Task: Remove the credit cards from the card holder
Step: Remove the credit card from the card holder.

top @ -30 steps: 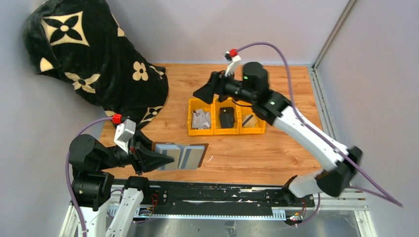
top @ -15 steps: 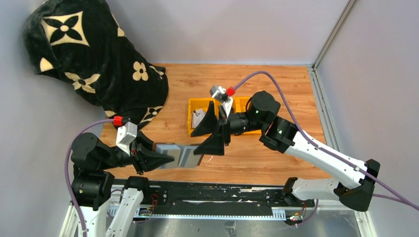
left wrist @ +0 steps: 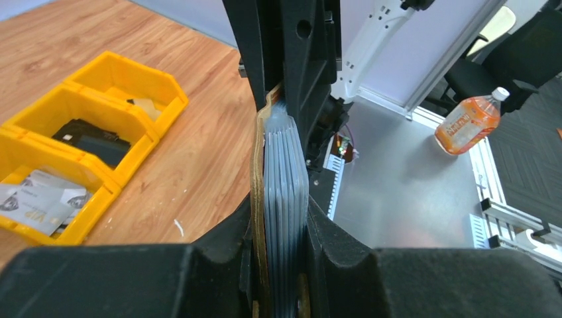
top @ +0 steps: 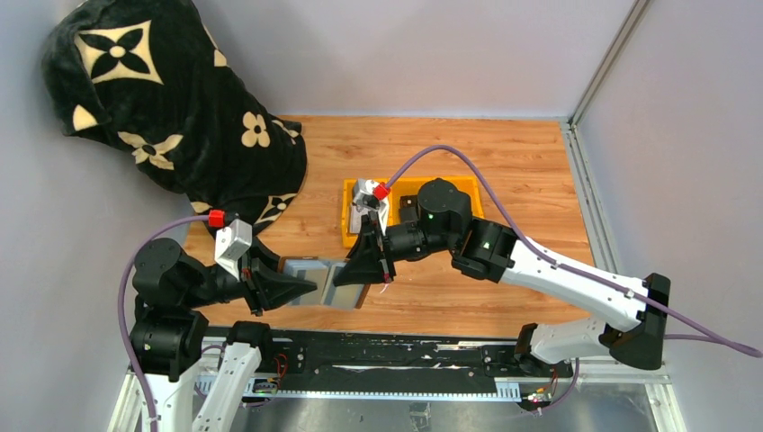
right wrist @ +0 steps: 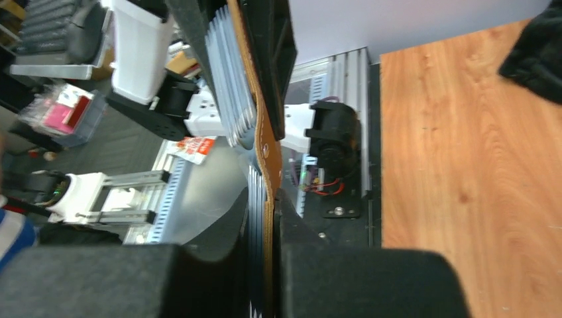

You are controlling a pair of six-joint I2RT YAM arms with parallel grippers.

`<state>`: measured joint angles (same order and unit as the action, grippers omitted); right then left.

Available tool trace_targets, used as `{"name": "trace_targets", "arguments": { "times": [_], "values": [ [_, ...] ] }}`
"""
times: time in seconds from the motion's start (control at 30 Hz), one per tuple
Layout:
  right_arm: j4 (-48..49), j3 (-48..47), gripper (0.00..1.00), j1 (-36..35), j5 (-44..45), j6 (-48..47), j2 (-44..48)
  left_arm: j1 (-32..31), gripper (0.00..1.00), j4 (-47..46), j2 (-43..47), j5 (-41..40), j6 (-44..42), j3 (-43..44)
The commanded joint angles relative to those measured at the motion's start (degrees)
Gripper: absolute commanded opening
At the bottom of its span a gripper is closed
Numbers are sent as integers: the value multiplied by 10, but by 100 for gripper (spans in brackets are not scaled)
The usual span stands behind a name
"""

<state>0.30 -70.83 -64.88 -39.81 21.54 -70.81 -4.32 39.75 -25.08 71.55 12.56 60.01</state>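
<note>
Near the wooden table (top: 504,162)'s yellow three-compartment plastic tray (left wrist: 40,109), the small brown leather card holder (top: 315,281) is held up, clamped endwise by the left gripper (top: 292,288) and the right gripper (top: 364,270). Pale cards (left wrist: 40,202) are seen binned; more are judged unextracted.

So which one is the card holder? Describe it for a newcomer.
Near the front edge of the wooden table, the left hand and right hand each grip one end of the card holder. It is a brown leather case, grey-silver inside, unlike the yellow tray behind.
</note>
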Motion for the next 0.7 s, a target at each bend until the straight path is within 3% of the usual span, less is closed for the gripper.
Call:
{"name": "trace_targets", "arguments": {
  "times": [0.0,0.07,0.13,0.67],
  "values": [
    [-14,-31,0,-7,76,3,-19,-3,6,-9,-4,-11,3,17],
    [-19,-26,0,-5,100,-1,-9,-3,24,-8,0,-4,8,16],
    [-10,-12,0,-3,109,-7,8,-3,31,0,7,6,5,13],
    [-68,-20,0,9,125,-45,26,-3,41,34,2,53,-5,36]
  ]
}}
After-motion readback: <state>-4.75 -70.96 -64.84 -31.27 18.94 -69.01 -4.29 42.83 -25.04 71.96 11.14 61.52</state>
